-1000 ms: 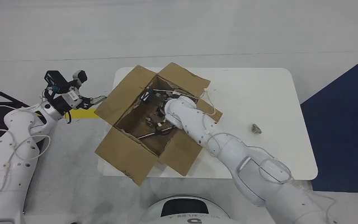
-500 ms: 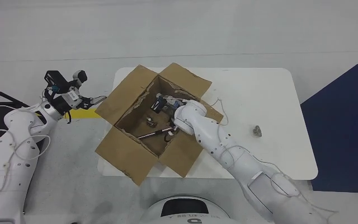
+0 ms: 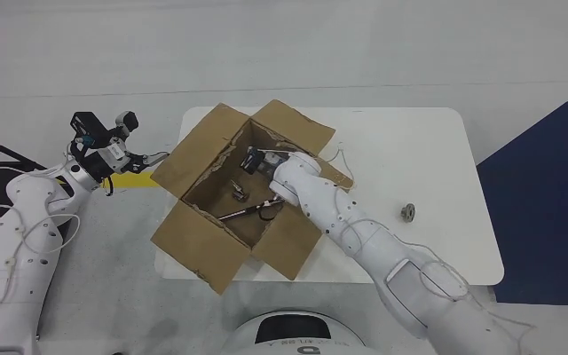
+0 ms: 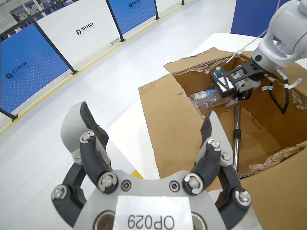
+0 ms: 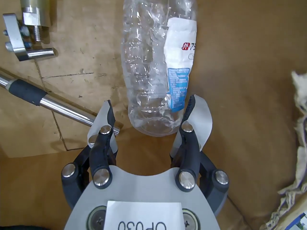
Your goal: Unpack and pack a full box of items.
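Observation:
An open cardboard box (image 3: 200,146) stands on the left half of the white table (image 3: 399,151). A clear, crumpled plastic bottle (image 5: 156,60) with a white and blue label lies on the box floor, also visible as the bottle (image 4: 203,98). My right gripper (image 5: 150,111) is down inside the box (image 3: 256,161), open, its fingertips (image 5: 191,106) on either side of the bottle's base. My left gripper (image 4: 148,120) hangs open and empty off the table's left side (image 3: 151,158), beside the box's outer wall (image 4: 168,120).
A chrome rod with a black grip (image 5: 48,99) lies across the box floor (image 3: 253,211), with a small metal fitting (image 5: 26,25) beside it. A pale, torn cardboard edge runs along one box wall. A small grey object (image 3: 406,210) sits on the table's right part.
The right arm has shifted inside the box, bringing its gripper to the bottle near the far wall. The left arm has stayed still.

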Robot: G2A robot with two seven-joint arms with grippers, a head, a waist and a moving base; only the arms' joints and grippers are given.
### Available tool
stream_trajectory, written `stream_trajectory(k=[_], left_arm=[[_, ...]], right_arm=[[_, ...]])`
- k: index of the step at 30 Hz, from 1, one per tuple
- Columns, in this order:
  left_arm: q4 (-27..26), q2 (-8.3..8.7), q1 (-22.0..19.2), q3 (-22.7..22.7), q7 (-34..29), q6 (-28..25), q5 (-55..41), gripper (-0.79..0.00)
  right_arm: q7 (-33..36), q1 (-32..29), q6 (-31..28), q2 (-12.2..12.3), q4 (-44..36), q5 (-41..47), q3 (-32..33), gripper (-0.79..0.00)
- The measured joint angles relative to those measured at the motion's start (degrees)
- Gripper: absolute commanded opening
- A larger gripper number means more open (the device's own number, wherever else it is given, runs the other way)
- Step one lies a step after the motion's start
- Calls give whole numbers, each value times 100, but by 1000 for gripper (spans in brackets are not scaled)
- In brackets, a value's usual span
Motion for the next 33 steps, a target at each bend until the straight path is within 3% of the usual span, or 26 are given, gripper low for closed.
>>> stream_trajectory(k=[3,7,11,13,17,19,21,25,29,33], left_arm=[[0,0,0,0,0,0,0,0],[0,0,0,0,0,0,0,0],[0,0,0,0,0,0,0,0],[0,0,0,0,0,0,0,0],[0,0,0,0,0,0,0,0],[0,0,0,0,0,0,0,0],[0,0,0,0,0,0,0,0],[0,0,0,0,0,0,0,0],[0,0,0,0,0,0,0,0],[0,0,0,0,0,0,0,0]], right_arm=[[-5,167,-158,-132,322,199,-142,-394],[-144,323,-364,-270,562,469,-244,-397],[-257,440,-231,-333,724,455,-249,-252],[-234,468,-103,-368,777,361,-300,-89],[-382,482,-88,-463,779,258,-452,0],[-528,469,-83,-493,733,157,-523,0],[-700,435,-47,-522,681,-4,-612,-43],[-937,398,17,-584,686,-200,-729,-225],[-1113,409,13,-683,854,-286,-841,-271],[-1288,550,-16,-813,1278,-243,-888,-376]])
